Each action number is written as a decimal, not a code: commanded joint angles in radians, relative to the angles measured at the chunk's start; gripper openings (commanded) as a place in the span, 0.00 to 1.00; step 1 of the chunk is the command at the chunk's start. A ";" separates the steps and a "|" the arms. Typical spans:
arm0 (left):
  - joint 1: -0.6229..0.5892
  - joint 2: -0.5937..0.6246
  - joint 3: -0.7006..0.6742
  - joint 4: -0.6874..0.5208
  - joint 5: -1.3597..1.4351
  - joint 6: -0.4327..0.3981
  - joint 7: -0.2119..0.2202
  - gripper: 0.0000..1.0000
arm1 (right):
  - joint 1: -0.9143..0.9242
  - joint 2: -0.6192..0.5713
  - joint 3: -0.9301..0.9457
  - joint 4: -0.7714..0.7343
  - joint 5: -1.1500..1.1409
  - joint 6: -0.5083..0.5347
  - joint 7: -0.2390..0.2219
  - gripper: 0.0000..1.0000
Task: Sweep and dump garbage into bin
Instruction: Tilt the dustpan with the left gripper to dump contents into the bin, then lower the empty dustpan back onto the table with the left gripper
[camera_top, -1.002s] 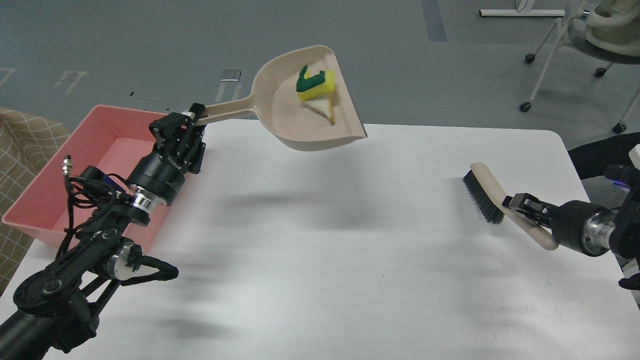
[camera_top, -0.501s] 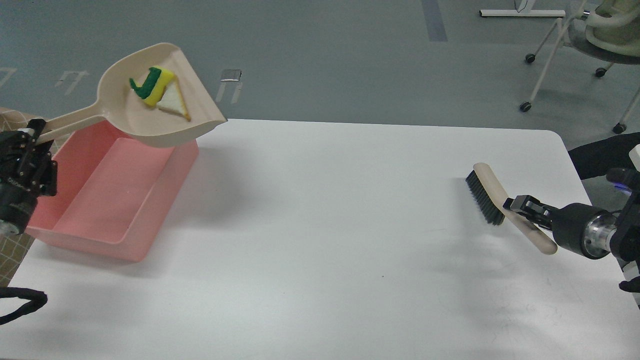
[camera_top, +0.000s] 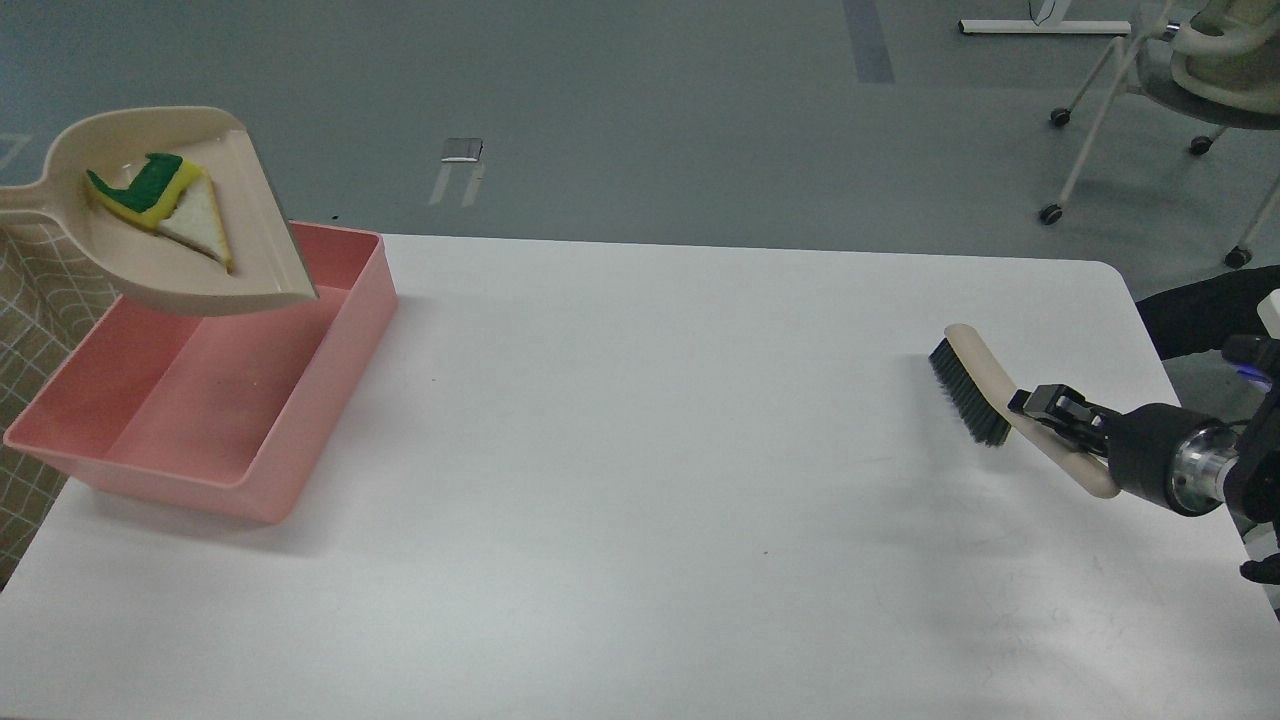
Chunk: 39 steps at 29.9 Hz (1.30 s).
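Observation:
The beige dustpan (camera_top: 170, 270) hangs in the air over the far left part of the pink bin (camera_top: 250, 440), its handle running off the left edge. In the pan lie the yellow sponge piece with a dark green face (camera_top: 140, 188) and the whitish-beige sponge strip (camera_top: 200, 225). The bin's inside shows nothing in it. My left gripper is out of view past the left edge. My right gripper (camera_top: 1050, 412) is shut on the handle of the beige hand brush (camera_top: 975, 385), held just above the table at the right.
The white table (camera_top: 650, 480) carries only the bin on its left. A beige checked cloth (camera_top: 40, 300) lies left of the bin. A wheeled chair (camera_top: 1190, 70) stands on the grey floor at the far right.
The dustpan with both scraps has swung left from over the table's far edge to above the bin. My left arm has left the view. The brush has barely moved.

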 joint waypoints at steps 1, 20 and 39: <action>-0.002 0.087 0.016 0.066 0.021 -0.012 -0.001 0.12 | -0.010 0.000 0.014 0.002 0.000 0.000 0.010 0.06; -0.035 0.314 0.025 -0.017 0.403 -0.019 -0.057 0.11 | -0.013 0.005 0.032 0.003 0.022 0.000 0.024 0.07; -0.311 0.027 0.032 -0.184 0.346 -0.212 0.075 0.12 | -0.027 -0.008 0.057 0.010 0.019 0.000 0.024 0.07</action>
